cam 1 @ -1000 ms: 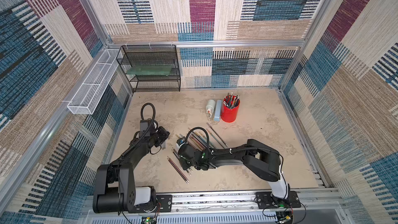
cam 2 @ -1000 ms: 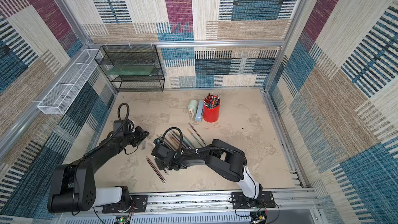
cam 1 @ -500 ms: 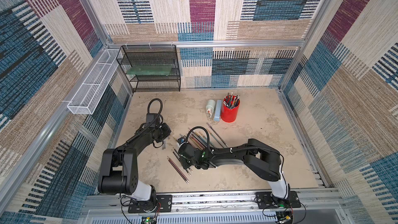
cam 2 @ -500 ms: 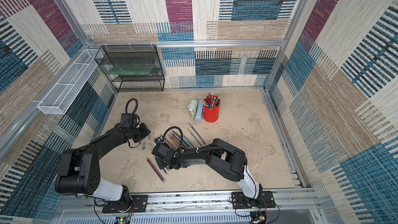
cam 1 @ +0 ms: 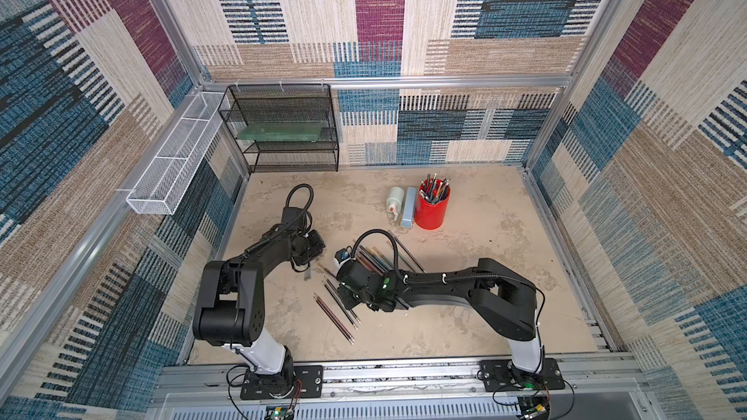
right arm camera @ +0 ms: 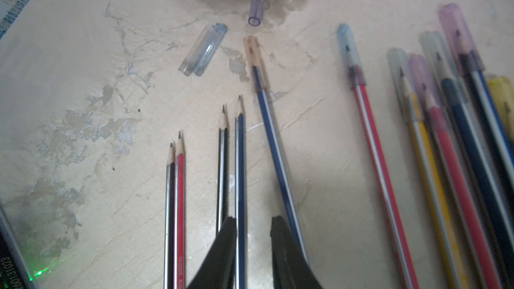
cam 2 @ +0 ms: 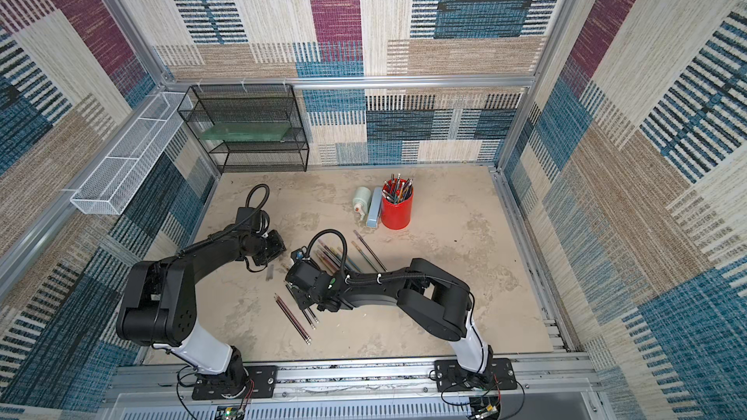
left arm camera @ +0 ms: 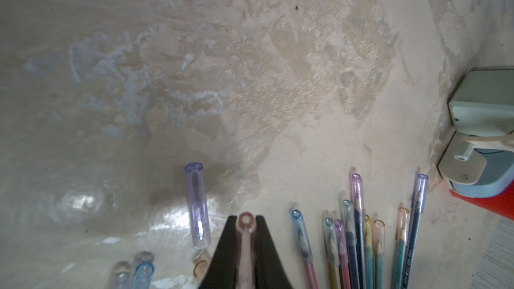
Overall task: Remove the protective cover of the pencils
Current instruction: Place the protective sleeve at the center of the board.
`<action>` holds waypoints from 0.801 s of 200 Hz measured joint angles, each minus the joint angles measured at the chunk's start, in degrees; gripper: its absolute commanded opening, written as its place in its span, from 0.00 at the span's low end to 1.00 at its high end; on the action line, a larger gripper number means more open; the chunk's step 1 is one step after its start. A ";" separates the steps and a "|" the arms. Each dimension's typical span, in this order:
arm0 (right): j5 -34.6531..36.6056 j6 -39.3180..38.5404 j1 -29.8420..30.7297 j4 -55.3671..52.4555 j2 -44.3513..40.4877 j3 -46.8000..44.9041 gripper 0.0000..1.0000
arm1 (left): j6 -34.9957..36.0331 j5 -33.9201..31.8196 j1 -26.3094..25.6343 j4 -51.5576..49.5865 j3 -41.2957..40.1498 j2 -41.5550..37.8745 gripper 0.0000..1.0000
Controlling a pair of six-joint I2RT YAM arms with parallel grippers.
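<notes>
I look down into a booth whose walls are hung with woven patchwork in teal, maroon, cream and tan, set in an aluminium frame. The desk fills the lower middle of both top views. It is a beige, plaster-like surface, mottled with darker patches and scuffs, and it shines in spots in the left wrist view.

At the desk's upper left corner stands a black mesh rack with a green slab on a shelf. A white wire basket hangs on the wall to the left of the rack. Right of centre, toward the back, stands a red cup full of writing sticks. A pale blue block rests against the cup, and a pale bottle lies just beside the block.

The pencils lie at the centre of the desk. A fanned bunch with covers on sits partly under my right arm, and four bare ones lie to its lower left.

My left claw is clamped on a pinkish cover. My right claw sits low with its jaws apart. A dark blue pencil lies between them, unpinched.

Loose covers lie on the desk: a violet cover and two clear covers side by side.
</notes>
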 measured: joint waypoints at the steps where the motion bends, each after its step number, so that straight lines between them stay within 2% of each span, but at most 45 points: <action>1: 0.00 0.00 -0.02 0.00 0.00 0.00 0.29 | 0.00 -0.04 0.00 -0.02 0.02 0.02 0.03; 39: 0.46 -0.02 -0.87 -0.35 0.13 0.04 0.33 | 0.20 -1.03 -0.13 -1.42 1.14 1.33 0.06; 160: 0.85 -1.75 -0.66 -2.67 4.79 3.89 0.33 | 0.44 -2.32 -0.31 -3.50 3.04 4.50 0.20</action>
